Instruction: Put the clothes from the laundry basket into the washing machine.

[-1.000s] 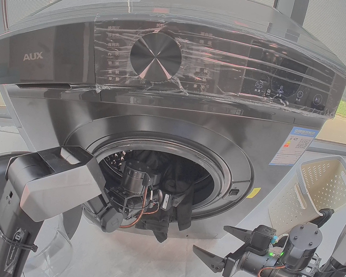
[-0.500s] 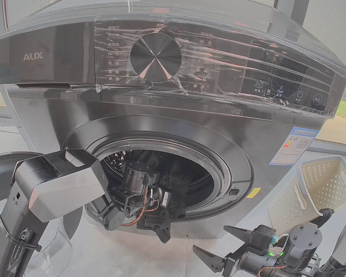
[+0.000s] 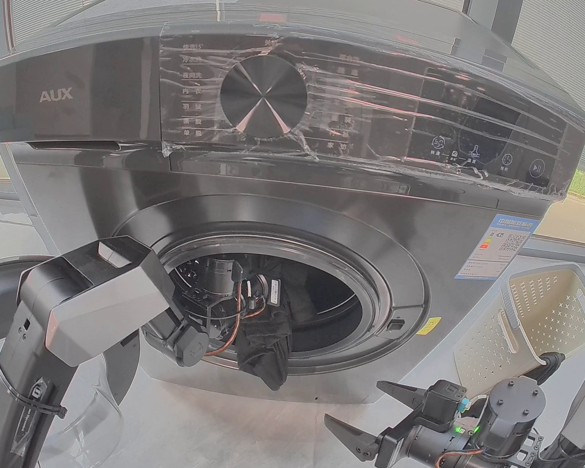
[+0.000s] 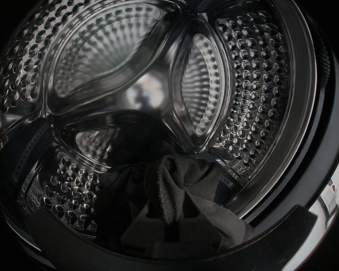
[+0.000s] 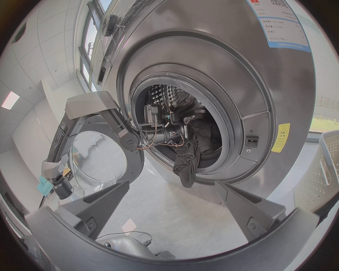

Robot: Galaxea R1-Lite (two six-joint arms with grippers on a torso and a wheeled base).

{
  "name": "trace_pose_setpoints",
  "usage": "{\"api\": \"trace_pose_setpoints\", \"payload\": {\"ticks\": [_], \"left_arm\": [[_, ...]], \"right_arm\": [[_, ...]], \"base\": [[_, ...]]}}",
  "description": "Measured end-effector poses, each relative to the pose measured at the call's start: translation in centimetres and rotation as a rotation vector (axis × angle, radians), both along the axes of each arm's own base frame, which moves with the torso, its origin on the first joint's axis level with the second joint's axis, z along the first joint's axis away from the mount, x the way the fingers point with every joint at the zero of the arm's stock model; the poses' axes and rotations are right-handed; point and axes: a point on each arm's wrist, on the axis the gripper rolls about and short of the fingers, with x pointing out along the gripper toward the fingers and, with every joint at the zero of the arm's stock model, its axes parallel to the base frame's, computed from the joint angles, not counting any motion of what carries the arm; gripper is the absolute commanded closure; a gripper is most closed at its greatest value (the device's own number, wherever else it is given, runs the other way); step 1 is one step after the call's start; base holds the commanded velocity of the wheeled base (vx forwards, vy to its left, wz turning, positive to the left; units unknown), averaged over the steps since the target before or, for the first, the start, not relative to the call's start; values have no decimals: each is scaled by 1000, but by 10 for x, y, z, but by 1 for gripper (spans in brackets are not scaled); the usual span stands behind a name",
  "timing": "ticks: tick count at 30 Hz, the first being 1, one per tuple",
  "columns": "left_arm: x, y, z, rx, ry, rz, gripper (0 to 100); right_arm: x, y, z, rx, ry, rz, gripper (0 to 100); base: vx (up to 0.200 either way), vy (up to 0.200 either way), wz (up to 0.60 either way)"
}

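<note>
loading washing machine, seemingly nearly done: leaving dark clothes half inside, draping over its door rim. parking left gripper in its mouth, grip impossible to tell. holding right gripper spread apart, empty, in front.

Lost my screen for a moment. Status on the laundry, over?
Left gripper inside the washer opening, against the dark garment. Garment half in, one end hanging over the rim. Right gripper open, out front, low. No obstruction seen.
</note>
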Motion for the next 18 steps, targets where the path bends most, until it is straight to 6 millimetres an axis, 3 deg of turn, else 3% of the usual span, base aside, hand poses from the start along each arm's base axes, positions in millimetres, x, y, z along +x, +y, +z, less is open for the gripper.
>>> {"api": "trace_pose_setpoints", "payload": {"ticks": [1, 7, 18], "left_arm": [[1, 0, 1, -1, -2, 1, 0], [-1, 0, -3, 1, 9, 0, 0], [-35, 6, -22, 92, 196, -69, 0]], "right_arm": [[0, 0, 0, 1, -1, 0, 0], [0, 0, 0, 1, -1, -1, 0], [0, 0, 0, 2, -1, 0, 0]], "base": [[0, 0, 0], [0, 0, 0], [0, 0, 0]]}}
